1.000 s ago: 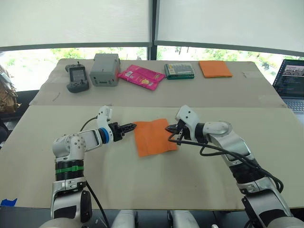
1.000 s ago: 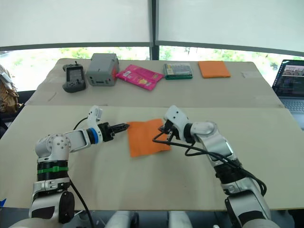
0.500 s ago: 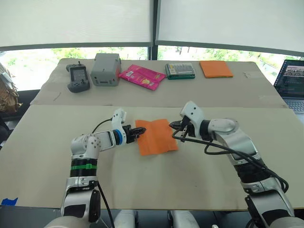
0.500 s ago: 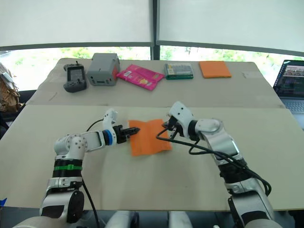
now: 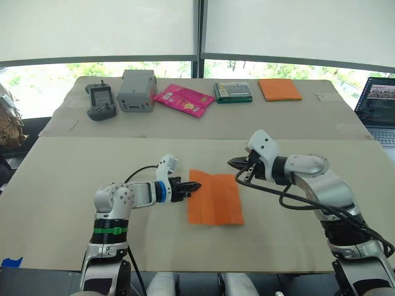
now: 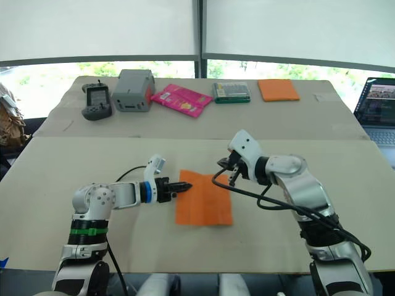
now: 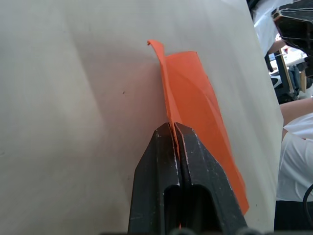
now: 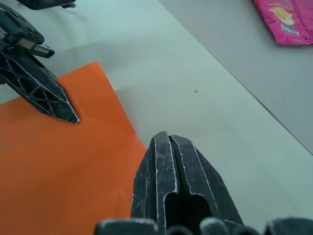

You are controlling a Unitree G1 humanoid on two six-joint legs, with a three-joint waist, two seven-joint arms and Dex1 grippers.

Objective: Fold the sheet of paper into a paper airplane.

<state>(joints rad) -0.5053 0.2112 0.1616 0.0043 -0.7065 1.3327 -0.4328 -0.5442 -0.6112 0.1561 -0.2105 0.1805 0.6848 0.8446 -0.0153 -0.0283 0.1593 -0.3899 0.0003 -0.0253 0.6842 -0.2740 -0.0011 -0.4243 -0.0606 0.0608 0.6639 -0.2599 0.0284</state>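
The sheet of paper is bright orange and lies nearly flat on the near table, with lengthwise creases and its left edge lifted a little. My left gripper is shut on that left edge; in the left wrist view the paper runs away from the shut fingertips. My right gripper is shut and holds nothing. It hovers just beyond the sheet's far right corner. A paper airplane is out of view.
Along the far table stand a handheld controller, a grey box, a pink packet, a green case and a thicker orange pad. A laptop sits at the far right edge.
The left gripper reached the sheet's left edge and shut on it; the sheet has moved nearer and to the right. The right gripper came off the right edge and drew back to the right.
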